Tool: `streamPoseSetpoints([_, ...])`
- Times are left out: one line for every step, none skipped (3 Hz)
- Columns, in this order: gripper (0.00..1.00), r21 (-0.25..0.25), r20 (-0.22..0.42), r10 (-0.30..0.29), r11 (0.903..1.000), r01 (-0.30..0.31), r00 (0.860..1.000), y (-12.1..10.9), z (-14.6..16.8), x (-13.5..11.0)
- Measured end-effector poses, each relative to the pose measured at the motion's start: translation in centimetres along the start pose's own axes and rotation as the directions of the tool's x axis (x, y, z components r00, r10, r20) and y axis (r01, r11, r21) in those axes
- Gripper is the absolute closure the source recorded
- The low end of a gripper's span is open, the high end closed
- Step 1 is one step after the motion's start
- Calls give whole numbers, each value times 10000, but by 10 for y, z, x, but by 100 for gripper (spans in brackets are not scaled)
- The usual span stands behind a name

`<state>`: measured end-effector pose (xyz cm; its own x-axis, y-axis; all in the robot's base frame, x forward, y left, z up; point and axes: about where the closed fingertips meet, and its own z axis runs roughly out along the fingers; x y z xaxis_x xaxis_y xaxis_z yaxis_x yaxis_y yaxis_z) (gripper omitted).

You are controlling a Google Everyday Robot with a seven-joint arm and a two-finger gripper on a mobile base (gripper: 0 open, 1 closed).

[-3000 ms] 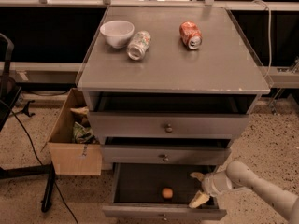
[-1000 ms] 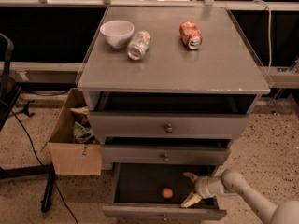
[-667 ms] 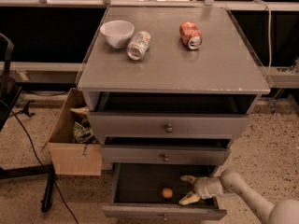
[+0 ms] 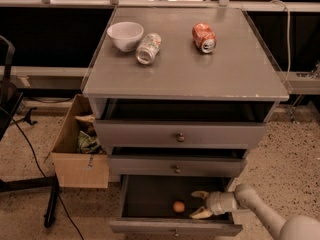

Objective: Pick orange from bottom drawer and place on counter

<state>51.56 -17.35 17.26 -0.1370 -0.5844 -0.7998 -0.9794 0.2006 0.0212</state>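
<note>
On the counter a bowl sits at the back left, one can lies just right of it, and a second can lies further right. Below two shallower drawers, the bottom drawer stands pulled out. The orange lies inside it (near the front), with the gripper just right of it, fingers apart. A box stands on the floor, left of the cabinet.

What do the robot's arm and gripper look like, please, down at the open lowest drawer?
The gripper, inside the deep grey bottom drawer beside the small round orange, has two curved, tapering cream-coloured fingers on a short white cylindrical wrist. The arm is smooth, pale grey, rounded tubing. No cables or markings show.
</note>
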Motion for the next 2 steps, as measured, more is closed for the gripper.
streamPoseSetpoints([27, 71, 505, -147, 9999, 143, 9986, -1, 11, 6])
streamPoseSetpoints([26, -13, 884, -184, 9998, 186, 9959, -2, 28, 14])
